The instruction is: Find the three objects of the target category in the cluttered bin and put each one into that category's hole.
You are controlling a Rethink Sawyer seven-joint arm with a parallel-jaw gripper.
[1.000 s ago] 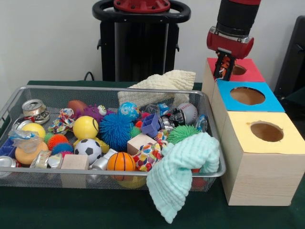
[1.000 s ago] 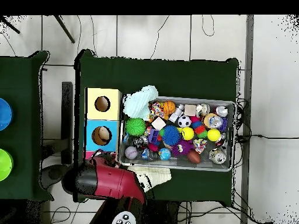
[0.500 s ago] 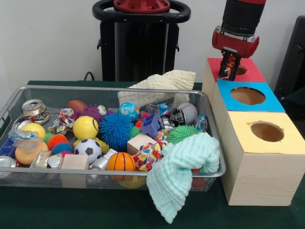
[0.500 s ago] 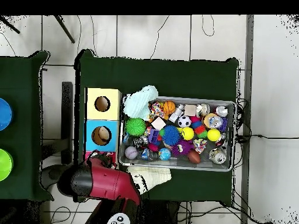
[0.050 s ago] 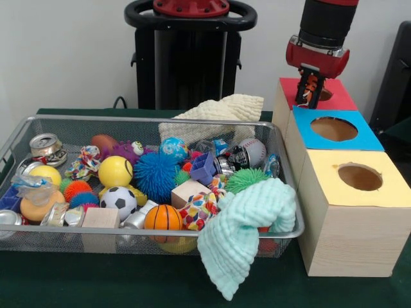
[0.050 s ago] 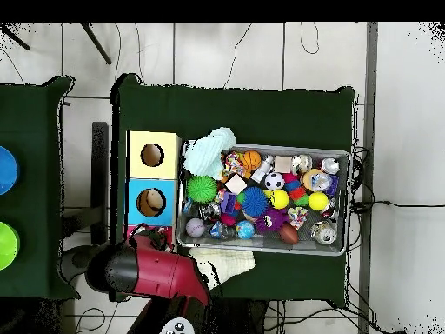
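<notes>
Since half a second ago we see almost no shift: our hand (image 5: 310,96) hangs over the red-topped box (image 5: 338,96) at the tabletop's far corner, pinching a small orange and dark object (image 5: 311,85) just beside its hole. The wire bin (image 5: 288,168) sits beside the blue-topped box (image 5: 334,128), crowded with toys.

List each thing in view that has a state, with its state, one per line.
gripper: beside the red box's hole, something orange between its fingers
red box: hole partly hidden by the gripper
blue box: hole uncovered
yellow box: hole uncovered
mint cloth: draped over the bin's front rim
cream cloth: lying behind the bin
soda can: crushed
</notes>
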